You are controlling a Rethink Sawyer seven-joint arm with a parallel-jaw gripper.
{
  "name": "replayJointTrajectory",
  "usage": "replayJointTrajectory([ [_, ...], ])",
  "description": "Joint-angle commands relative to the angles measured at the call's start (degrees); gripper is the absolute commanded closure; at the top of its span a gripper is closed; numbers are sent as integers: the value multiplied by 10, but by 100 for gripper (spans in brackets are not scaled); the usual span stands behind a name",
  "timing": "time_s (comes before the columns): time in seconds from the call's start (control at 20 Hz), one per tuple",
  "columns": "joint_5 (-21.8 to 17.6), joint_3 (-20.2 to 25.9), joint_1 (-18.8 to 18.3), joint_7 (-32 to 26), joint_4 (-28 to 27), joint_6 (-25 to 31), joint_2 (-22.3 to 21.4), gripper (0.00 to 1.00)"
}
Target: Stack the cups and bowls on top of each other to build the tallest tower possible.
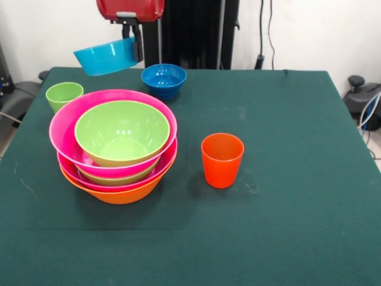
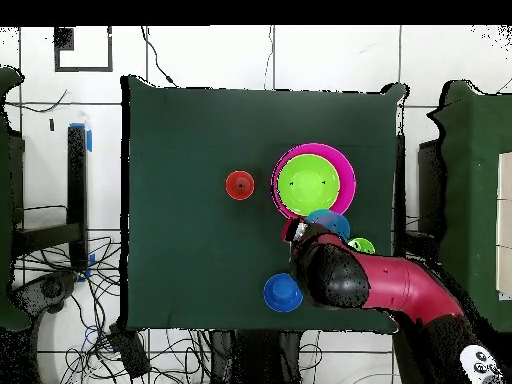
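Note:
The tower [image 1: 113, 140] stands at the left: an orange bowl [image 1: 122, 195] lowest, then pink and green bowls nested, with a green bowl [image 1: 121, 129] on top. In the overhead view the tower [image 2: 315, 182] shows as pink and green rings. My gripper [image 1: 136, 47] is shut on the rim of a light blue bowl [image 1: 104, 58], which hangs tilted in the air behind the tower. From overhead, the light blue bowl [image 2: 325, 222] peeks out beside the arm. An orange-red cup [image 1: 222, 159] stands upright right of the tower. A light green cup [image 1: 63, 94] stands at the far left.
A small dark blue bowl [image 1: 164, 79] sits upright on the green tablecloth [image 1: 286, 196] behind the tower. The red and black arm [image 2: 380, 285] covers part of the table in the overhead view. Cables and stands surround the table.

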Motion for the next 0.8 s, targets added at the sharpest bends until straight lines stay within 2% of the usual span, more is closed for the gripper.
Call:
replayJointTrajectory([
  [0.05,31,64,9,-58,-27,126,-4,100],
  [0.3,31,77,7,-58,-49,148,2,100],
  [0.8,11,96,12,-76,-139,169,58,100],
])
